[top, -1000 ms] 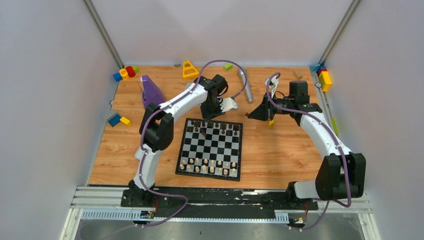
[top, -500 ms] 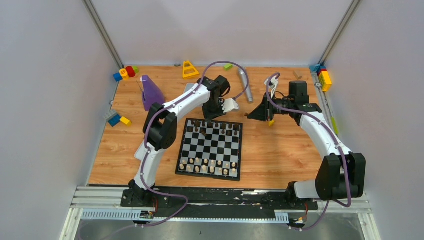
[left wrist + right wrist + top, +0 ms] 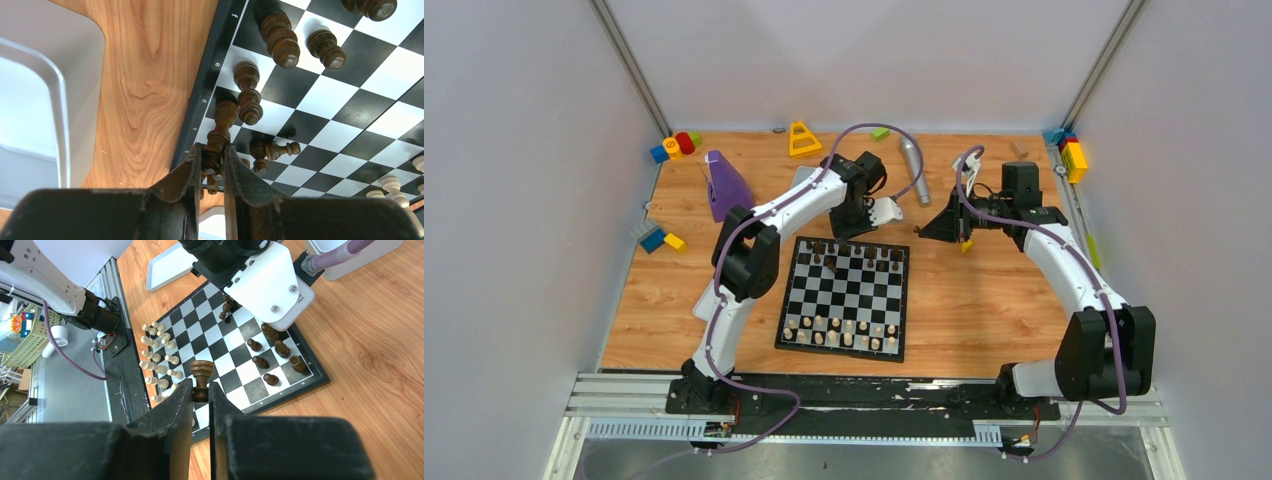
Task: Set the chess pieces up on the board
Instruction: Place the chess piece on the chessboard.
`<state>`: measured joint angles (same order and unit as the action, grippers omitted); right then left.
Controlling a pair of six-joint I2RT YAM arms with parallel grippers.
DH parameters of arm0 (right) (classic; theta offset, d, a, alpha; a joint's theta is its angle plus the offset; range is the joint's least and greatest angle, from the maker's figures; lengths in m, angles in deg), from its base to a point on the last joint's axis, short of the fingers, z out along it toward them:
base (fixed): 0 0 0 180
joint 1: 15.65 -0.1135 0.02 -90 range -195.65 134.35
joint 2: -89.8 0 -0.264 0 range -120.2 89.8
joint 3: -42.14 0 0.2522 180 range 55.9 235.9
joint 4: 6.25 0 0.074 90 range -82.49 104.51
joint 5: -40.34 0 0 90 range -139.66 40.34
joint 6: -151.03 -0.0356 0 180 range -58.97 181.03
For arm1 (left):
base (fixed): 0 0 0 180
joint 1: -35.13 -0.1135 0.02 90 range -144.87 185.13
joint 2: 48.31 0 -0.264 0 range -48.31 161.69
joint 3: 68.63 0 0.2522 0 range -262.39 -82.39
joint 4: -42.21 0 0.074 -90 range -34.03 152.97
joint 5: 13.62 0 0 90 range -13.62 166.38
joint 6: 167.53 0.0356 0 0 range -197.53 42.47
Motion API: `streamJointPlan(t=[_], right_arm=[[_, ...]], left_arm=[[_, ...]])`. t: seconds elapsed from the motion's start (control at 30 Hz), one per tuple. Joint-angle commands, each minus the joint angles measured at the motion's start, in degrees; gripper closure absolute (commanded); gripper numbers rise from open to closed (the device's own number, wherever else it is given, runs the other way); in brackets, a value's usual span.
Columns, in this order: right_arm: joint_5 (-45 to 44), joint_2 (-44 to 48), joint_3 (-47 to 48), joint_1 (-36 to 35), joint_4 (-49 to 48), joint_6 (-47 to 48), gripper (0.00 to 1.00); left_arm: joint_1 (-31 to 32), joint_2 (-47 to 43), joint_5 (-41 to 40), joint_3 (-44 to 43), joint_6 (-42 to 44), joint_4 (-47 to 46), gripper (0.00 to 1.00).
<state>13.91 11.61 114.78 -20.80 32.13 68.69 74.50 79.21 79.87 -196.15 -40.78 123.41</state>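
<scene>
Left claw (image 3: 214,164), pinching a dark brown wooden chessman (image 3: 223,120) low in frame, should stand it straight on the checkered board (image 3: 327,95); right claw (image 3: 201,390) squeezes a second brown chessman (image 3: 202,372).

Free: middle ranks of the board (image 3: 848,296), bare squares between the dark chessmen (image 3: 864,257) along the far edge and the pale chessmen (image 3: 849,327) along the near edge.
Free: open surface (image 3: 984,300) right of the board, by my right end effector (image 3: 201,390), which is clamped on the right-held chessman (image 3: 202,371).
Obstacle: upright dark pieces (image 3: 248,92) just beside my left end effector (image 3: 213,165), which is clamped on the left-held chessman (image 3: 220,130); gaps tight.
Obstacle: toppled dark piece (image 3: 280,149), close by.
Obstacle: white tray (image 3: 45,100) beyond the board's border, a wood strip between.
Obstacle: my left arm (image 3: 265,285) overhanging the far rank.
</scene>
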Motion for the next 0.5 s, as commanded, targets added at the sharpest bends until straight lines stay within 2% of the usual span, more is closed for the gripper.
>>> streamJointPlan(t=[0.0,0.47], right_arm=[[2.22,1.48,-0.52,0.29,-0.97,1.44,1.0],[2.28,1.33,-0.69,0.27,-0.98,1.22,1.0]], left_arm=[[0.66,0.43,-0.23,-2.07,-0.67,0.87,0.78],[0.87,-0.59,0.36,-2.11,-1.23,1.55,0.69]])
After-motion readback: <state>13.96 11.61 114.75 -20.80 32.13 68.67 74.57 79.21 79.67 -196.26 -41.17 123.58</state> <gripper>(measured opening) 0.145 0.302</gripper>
